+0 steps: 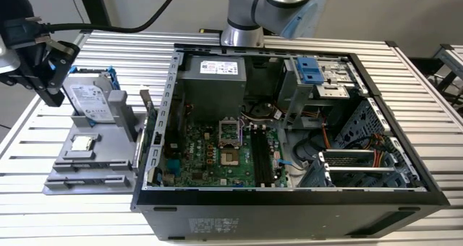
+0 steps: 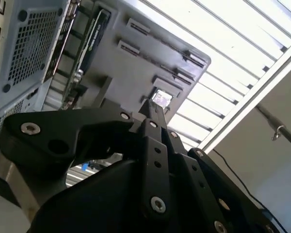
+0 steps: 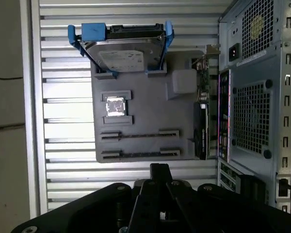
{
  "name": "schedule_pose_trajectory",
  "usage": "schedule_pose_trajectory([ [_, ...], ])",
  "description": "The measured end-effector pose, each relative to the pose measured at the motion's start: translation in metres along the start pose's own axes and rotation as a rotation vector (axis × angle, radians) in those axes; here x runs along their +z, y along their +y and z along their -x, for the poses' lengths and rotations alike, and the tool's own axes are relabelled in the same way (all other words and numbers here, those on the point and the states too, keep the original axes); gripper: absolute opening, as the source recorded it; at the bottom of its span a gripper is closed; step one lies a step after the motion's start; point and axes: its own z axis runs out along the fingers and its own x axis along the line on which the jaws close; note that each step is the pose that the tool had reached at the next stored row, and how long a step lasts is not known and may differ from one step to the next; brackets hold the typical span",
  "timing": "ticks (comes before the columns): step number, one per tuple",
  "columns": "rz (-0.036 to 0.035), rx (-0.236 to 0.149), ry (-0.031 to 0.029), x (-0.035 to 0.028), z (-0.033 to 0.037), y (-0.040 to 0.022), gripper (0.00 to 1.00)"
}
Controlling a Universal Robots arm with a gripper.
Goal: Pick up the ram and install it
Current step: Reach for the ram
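While your hand, pressed together and empty, hangs upper left in the exterior view, the graphics card stands lower right of it, lengthwise beside the case.

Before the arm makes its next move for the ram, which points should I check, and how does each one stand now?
1. The claw carries nothing: ok, nothing sits in it in both wrist views.
2. The claw is opened for a grasp: not ok, it is shut.
3. The ram is found: cannot tell; the two long grooves of the gray holder show thin dark lines, no clear stick.
4. The computer case is open: ok, the motherboard lies exposed.
5. The motherboard's black slots are free: cannot tell.
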Motion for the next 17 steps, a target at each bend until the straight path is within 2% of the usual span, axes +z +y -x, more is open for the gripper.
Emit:
schedule_pose_trajectory([
  [17, 0.0000, 0.000, -0.0005, 0.0000, 0.0000, 0.0000, 0.00],
])
